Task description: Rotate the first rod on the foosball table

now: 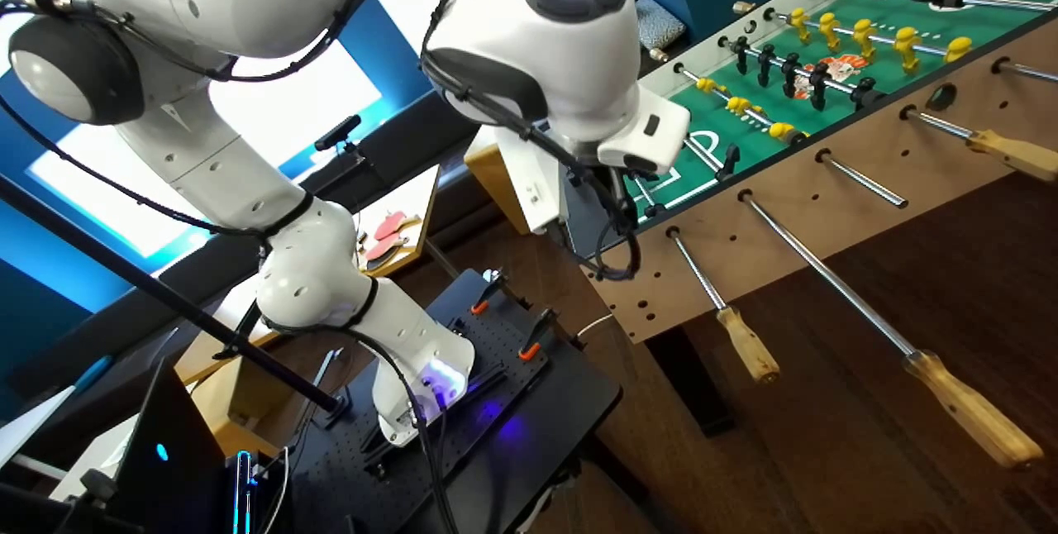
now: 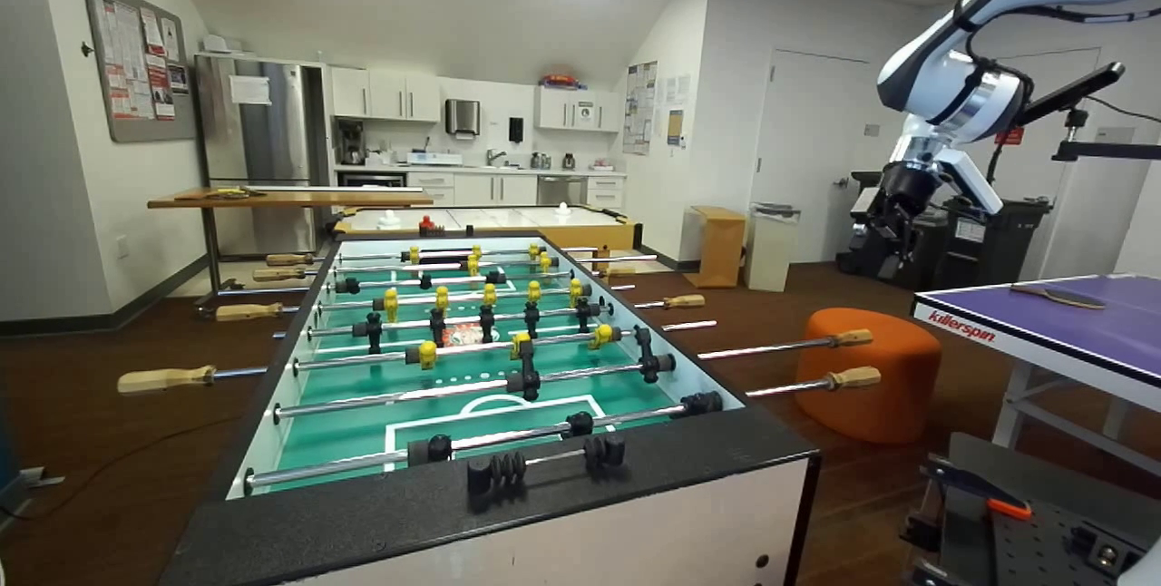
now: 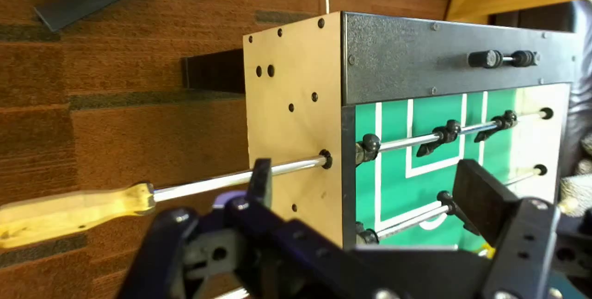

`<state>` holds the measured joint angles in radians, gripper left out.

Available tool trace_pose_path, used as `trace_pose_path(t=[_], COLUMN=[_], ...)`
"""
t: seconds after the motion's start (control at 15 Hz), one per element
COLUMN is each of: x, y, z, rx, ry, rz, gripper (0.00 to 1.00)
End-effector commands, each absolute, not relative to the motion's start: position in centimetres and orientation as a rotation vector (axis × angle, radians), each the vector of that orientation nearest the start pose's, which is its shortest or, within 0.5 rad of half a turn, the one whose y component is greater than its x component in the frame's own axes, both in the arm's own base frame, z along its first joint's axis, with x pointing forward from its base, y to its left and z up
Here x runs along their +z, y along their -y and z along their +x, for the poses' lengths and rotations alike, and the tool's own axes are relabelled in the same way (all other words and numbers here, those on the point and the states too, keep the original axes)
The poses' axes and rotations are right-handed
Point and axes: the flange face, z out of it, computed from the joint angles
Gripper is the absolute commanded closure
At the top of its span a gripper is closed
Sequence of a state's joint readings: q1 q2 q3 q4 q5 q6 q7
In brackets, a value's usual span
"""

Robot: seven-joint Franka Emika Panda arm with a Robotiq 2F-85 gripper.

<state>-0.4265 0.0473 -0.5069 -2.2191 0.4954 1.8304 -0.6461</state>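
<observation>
The first rod (image 1: 697, 269) is a thin silver rod with a tan wooden handle (image 1: 748, 344). It sticks out of the near end of the brown side of the foosball table (image 1: 628, 294). It also shows in an exterior view (image 2: 787, 388) and in the wrist view (image 3: 296, 165), with its handle at the left. My gripper (image 3: 370, 188) is open, with nothing between its fingers. In the wrist view one finger overlaps the first rod and the other overlaps the green playfield. In an exterior view the gripper (image 2: 893, 219) hangs in the air above handle height; in the other it is mostly hidden behind the wrist.
A longer steel rod (image 1: 826, 269) with a like tan handle sticks out beside the first rod. Further rods and handles follow along the side. An orange stool (image 2: 871, 377) and a purple ping-pong table (image 2: 1043, 314) stand nearby. The arm's black stand (image 1: 570, 410) is beside the table.
</observation>
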Motion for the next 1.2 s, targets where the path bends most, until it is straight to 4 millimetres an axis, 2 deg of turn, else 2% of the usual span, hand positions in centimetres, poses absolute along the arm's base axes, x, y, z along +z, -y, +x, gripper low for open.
trace_pose_path(t=[0.0, 0.13, 0.27, 0.47, 0.67, 0.73, 0.8, 0.93, 1.13], x=[31.7, 30.5, 28.8, 25.2, 22.1, 21.5, 22.4, 21.0, 20.8], y=[42.0, 44.8, 46.7, 48.8, 50.6, 50.9, 49.6, 50.3, 50.7], z=[29.0, 26.7, 25.3, 24.8, 24.4, 24.3, 23.9, 23.8, 23.9], rx=[-0.078, -0.117, -0.172, -0.279, -0.313, -0.289, -0.282, -0.265, -0.264], ry=[-0.744, -0.798, -0.83, -0.885, -0.912, -0.925, -0.923, -0.933, -0.933], rz=[-2.313, -2.233, -2.169, -2.103, -2.073, -2.067, -2.077, -2.072, -2.077], gripper=[0.0, 0.0, 0.0, 0.0, 0.0, 0.0, 0.0, 0.0, 0.0])
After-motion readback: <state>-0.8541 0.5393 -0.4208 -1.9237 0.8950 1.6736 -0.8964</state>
